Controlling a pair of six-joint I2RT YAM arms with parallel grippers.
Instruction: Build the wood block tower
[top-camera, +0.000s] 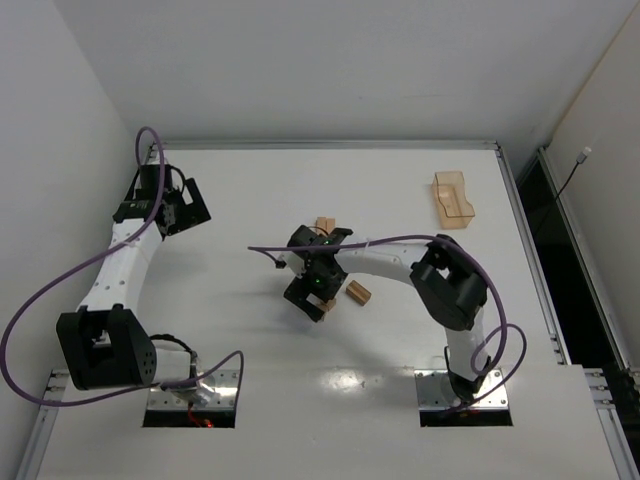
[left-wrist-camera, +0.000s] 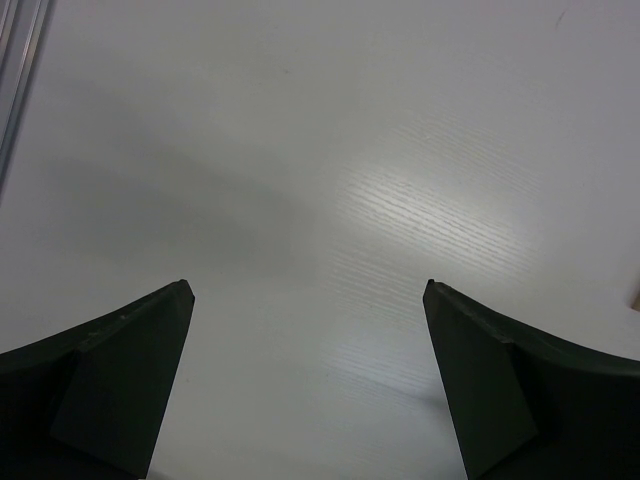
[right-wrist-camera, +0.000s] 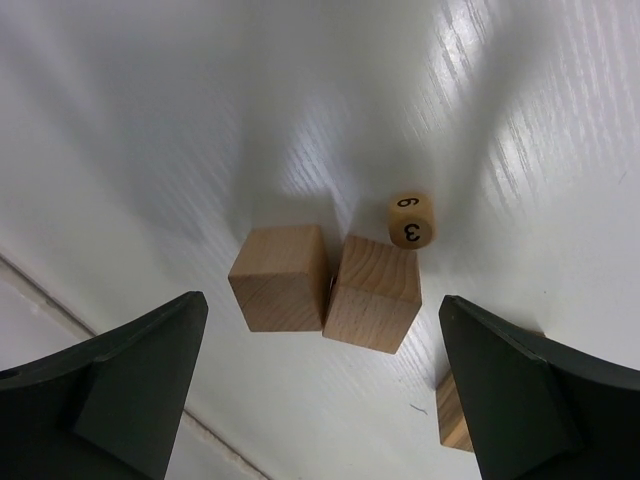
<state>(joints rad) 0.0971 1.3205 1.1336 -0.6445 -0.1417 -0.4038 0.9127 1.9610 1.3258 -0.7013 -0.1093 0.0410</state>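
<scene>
In the right wrist view two light wooden cubes stand side by side on the white table, the left cube (right-wrist-camera: 279, 277) touching the right cube (right-wrist-camera: 373, 292). A tiny wooden die (right-wrist-camera: 411, 220) marked 3 and 6 sits just beyond the right cube. Another wood block (right-wrist-camera: 450, 412) is half hidden by my right finger. My right gripper (right-wrist-camera: 322, 303) is open and empty above the cubes. In the top view it (top-camera: 322, 238) hovers at mid-table beside blocks (top-camera: 325, 224), with one more block (top-camera: 358, 292) nearby. My left gripper (left-wrist-camera: 306, 286) is open and empty over bare table at the far left (top-camera: 186, 206).
A translucent amber plastic box (top-camera: 452, 197) stands at the back right of the table. A purple cable (top-camera: 330, 243) loops over the right arm. Walls close in the table (top-camera: 250, 330) on the left and at the back.
</scene>
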